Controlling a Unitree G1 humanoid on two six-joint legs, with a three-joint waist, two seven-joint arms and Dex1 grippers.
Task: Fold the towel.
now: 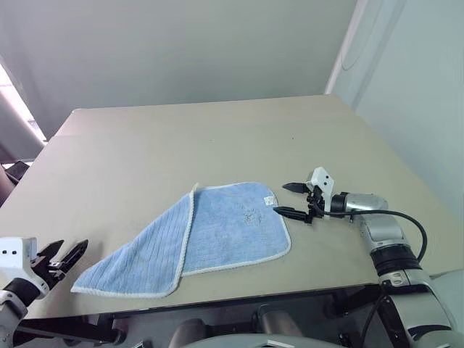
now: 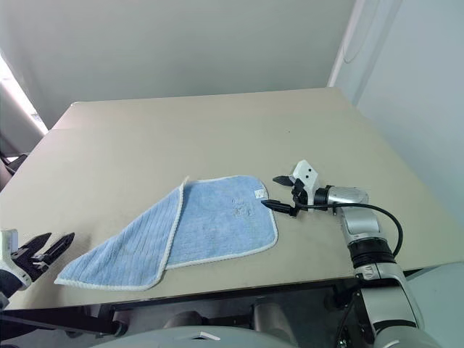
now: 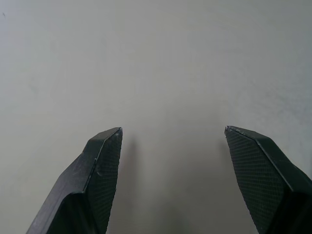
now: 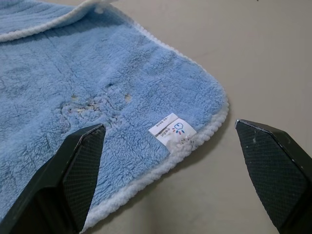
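The towel [image 1: 217, 232] lies part-folded on the table [image 1: 181, 138], right hand [image 1: 290, 199] spread wide at its tagged corner, seemingly lining up a pinch, left hand [image 1: 65, 257] released, well clear

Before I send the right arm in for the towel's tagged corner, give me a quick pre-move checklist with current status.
1. right gripper fingers open: ok.
2. Right gripper aimed at the corner with the white tag: ok, corner lies between its fingers in the right wrist view.
3. towel partly folded, one flap turned over: ok.
4. left gripper open and off the towel, near its other end: ok.
5. table around the towel free of obstacles: ok.
6. Right fingers touching the cloth: cannot tell.
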